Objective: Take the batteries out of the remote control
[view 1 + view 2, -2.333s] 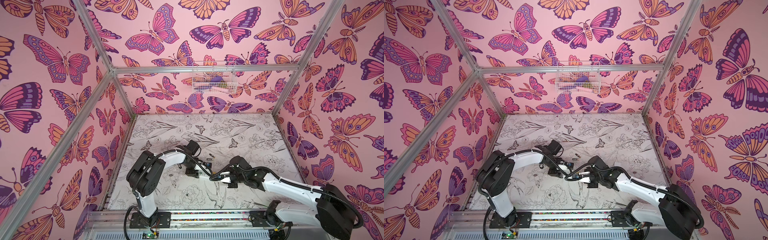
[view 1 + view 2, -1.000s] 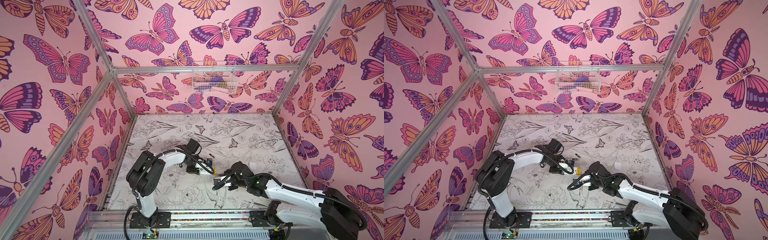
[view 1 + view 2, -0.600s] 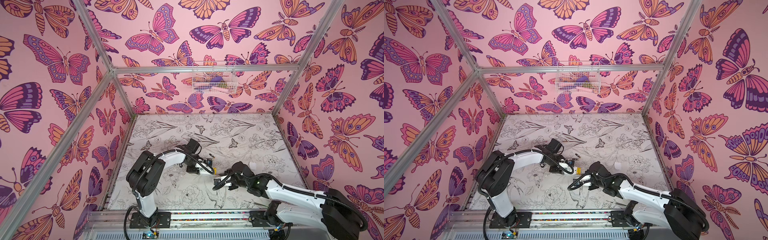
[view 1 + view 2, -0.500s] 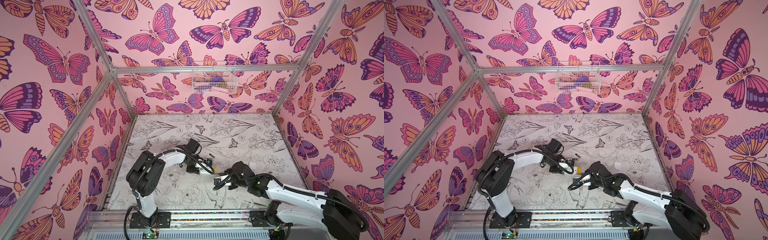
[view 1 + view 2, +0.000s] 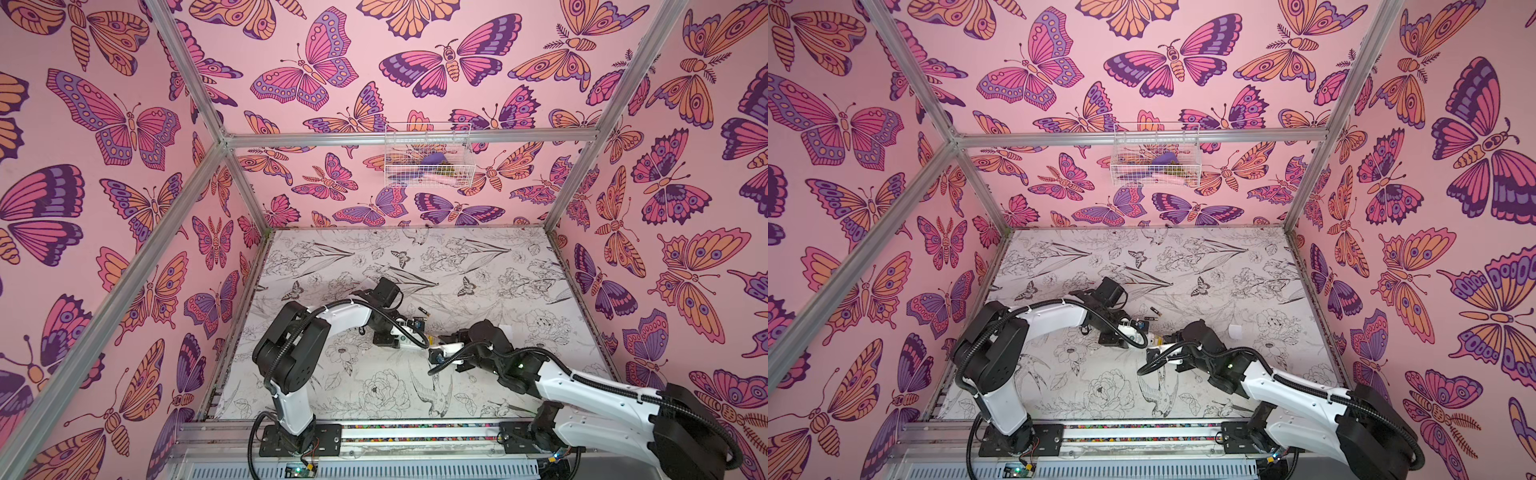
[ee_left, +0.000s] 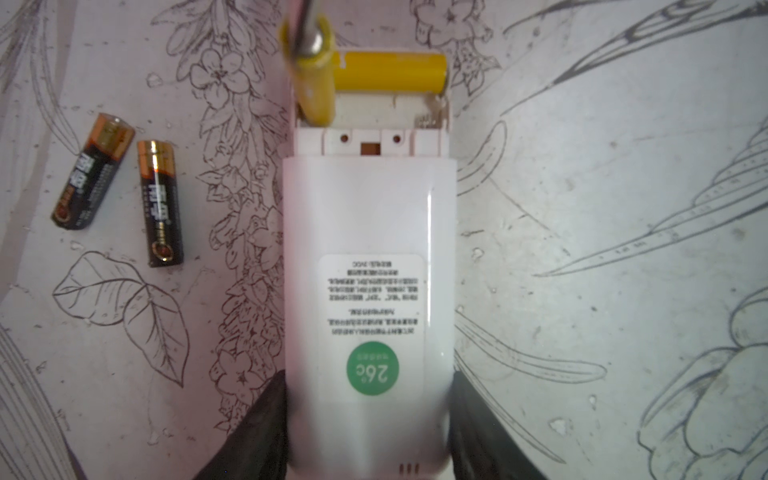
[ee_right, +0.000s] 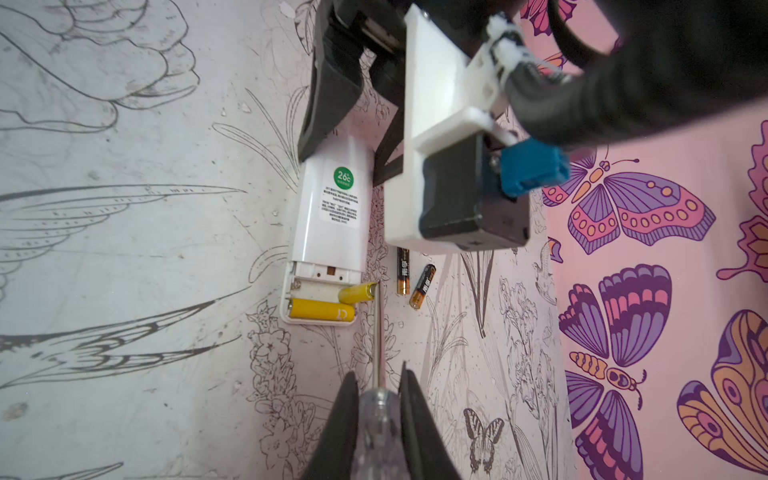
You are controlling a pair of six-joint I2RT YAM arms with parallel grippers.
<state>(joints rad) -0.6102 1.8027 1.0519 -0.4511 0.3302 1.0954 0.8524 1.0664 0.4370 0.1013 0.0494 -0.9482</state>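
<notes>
The white remote control [image 6: 365, 249] lies back-up on the table, and my left gripper [image 6: 368, 415] is shut on its sides at the end with the green sticker. Its battery bay is open. One yellow battery [image 6: 390, 70] lies flat in the bay. Another yellow battery [image 6: 316, 95] is tilted up out of its slot. My right gripper [image 7: 377, 378] is shut on a clear-handled screwdriver [image 7: 376, 411], whose tip touches the raised yellow battery [image 7: 357, 292]. Two black batteries [image 6: 89, 172] [image 6: 160, 203] lie loose on the table beside the remote.
A small white piece [image 5: 506, 330] lies on the table just behind the right arm. A wire basket [image 5: 428, 156] hangs on the back wall. Both grippers [image 5: 409, 332] [image 5: 434, 343] meet near the table's middle, with the black batteries [image 5: 1154, 311] just behind them.
About two seconds ago the right gripper sat lower; it has since risen a little. Over the last second the right arm has moved a little.
</notes>
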